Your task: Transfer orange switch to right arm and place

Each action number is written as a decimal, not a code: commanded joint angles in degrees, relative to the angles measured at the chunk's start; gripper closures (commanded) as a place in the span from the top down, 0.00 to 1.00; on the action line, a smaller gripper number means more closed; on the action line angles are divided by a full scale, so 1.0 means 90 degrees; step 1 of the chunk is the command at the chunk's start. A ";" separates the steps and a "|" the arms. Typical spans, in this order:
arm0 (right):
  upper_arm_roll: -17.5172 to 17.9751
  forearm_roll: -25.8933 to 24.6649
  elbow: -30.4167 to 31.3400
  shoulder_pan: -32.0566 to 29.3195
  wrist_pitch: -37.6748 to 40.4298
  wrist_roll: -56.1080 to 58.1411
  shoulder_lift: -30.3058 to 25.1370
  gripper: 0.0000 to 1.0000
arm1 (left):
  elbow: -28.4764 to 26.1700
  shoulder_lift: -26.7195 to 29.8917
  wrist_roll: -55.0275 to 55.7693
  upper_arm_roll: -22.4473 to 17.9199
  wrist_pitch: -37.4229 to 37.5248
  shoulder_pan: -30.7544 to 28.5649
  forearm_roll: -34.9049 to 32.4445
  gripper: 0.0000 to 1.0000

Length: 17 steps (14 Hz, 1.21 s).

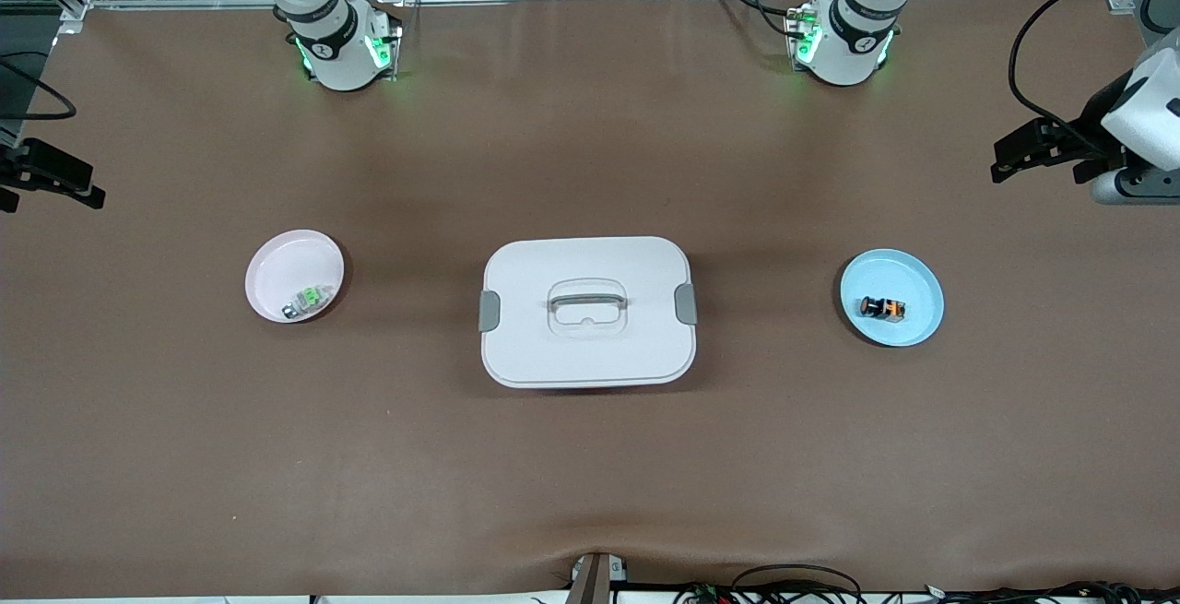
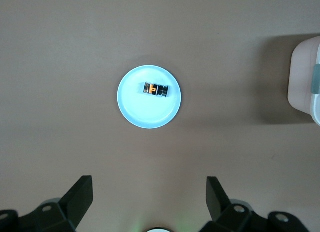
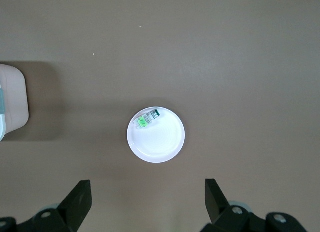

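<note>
Closed box [image 1: 587, 311] mid-table; switch [image 1: 883, 308] lies untouched on blue plate [image 1: 913, 332] toward left arm's end; left gripper [image 2: 149, 194] and right gripper [image 3: 148, 194] both high, spread wide; pickup pending, so left must descend and grasp first.

The counter [image 1: 590, 456] has a brown covering that reaches both arm bases, and three things lie directly on it in a row. A white lidded box [image 1: 587, 311] with grey side clips sits in the middle, a pink plate [image 1: 277, 263] lies toward the right arm's end, and a blue plate [image 1: 908, 277] lies toward the left arm's end. The plates are well apart from the box.
</note>
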<state>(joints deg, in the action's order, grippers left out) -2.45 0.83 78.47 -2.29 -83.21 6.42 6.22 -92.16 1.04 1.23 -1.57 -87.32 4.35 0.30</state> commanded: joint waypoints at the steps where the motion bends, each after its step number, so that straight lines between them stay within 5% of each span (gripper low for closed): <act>1: 0.0009 -0.0063 0.0070 0.0000 -0.0041 0.0019 -0.0086 1.00 | 0.0162 -0.0018 -0.0106 0.0009 0.0044 -0.0025 -0.0043 1.00; 11: 0.0009 -0.0053 0.0061 0.0000 -0.0031 0.0019 -0.0096 1.00 | 0.0162 -0.0076 -0.0126 -0.0001 0.0044 -0.0044 -0.0014 1.00; 17: 0.0019 -0.0014 0.0061 0.0000 -0.0041 0.0019 -0.0096 1.00 | 0.0152 -0.0700 -0.0409 -0.0020 -0.0181 -0.0064 -0.0014 1.00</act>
<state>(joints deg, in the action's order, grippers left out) -2.45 0.85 78.47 -2.28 -83.27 6.42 6.22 -91.74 -3.07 -0.45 -1.76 -88.31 4.14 0.30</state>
